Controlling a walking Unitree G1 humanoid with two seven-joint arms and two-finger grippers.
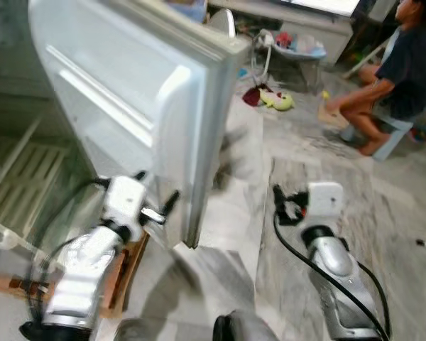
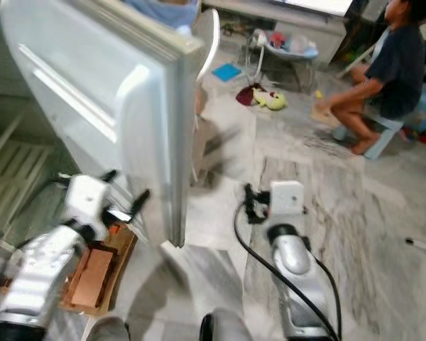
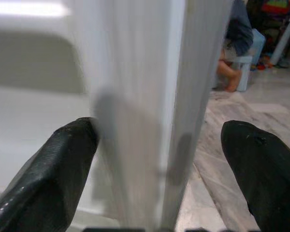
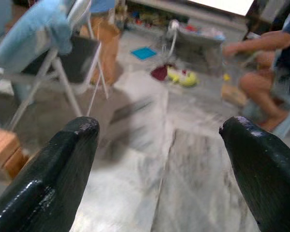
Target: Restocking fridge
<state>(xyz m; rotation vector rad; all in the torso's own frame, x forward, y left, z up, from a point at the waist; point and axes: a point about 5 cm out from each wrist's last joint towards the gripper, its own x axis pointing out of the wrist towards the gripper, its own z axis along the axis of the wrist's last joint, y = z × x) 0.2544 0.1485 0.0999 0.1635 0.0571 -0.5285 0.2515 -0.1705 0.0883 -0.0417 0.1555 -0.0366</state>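
The white fridge door (image 1: 128, 78) stands open on my left, its outer edge (image 1: 206, 142) running down toward the floor. My left gripper (image 1: 157, 190) is at that edge near the door's lower part. In the left wrist view it (image 3: 159, 140) is open, with both black fingers (image 3: 53, 169) on the inner side of the door. The fridge's inside with white shelf racks (image 1: 21, 177) shows far left. My right gripper (image 1: 284, 202) hangs open and holds nothing over the marble floor (image 4: 183, 159).
A person (image 1: 397, 71) sits on a low blue stool at the back right. Toys (image 1: 275, 99) and a baby seat lie on the floor behind the door. A folding chair with a blue cushion (image 4: 63, 43) stands close behind the door. A brown board (image 2: 92, 273) lies by the fridge's foot.
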